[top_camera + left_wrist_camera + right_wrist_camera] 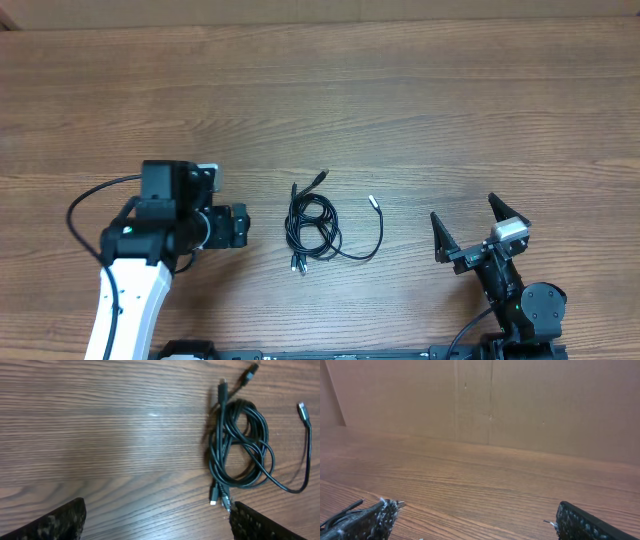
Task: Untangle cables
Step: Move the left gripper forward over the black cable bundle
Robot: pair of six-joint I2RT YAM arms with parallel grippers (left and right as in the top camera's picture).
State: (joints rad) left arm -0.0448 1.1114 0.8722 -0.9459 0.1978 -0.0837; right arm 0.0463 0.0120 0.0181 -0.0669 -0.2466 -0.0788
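The cables (312, 226) lie as a coiled black bundle in the middle of the wooden table, with plug tips sticking out at the top and bottom and one loose strand curving right to a silvery plug (372, 201). The left wrist view shows the bundle (240, 445) ahead and to the right. My left gripper (238, 226) is open and empty, just left of the bundle; its fingers frame the left wrist view (157, 522). My right gripper (468, 230) is open and empty, to the right of the loose strand. In the right wrist view (472, 522) a plug tip (400, 505) peeks beside the left finger.
The wooden table (400, 100) stretches bare behind the cables. A cardboard wall (520, 405) stands at the far edge in the right wrist view. The left arm's own thick black wire (85, 200) loops at its left side.
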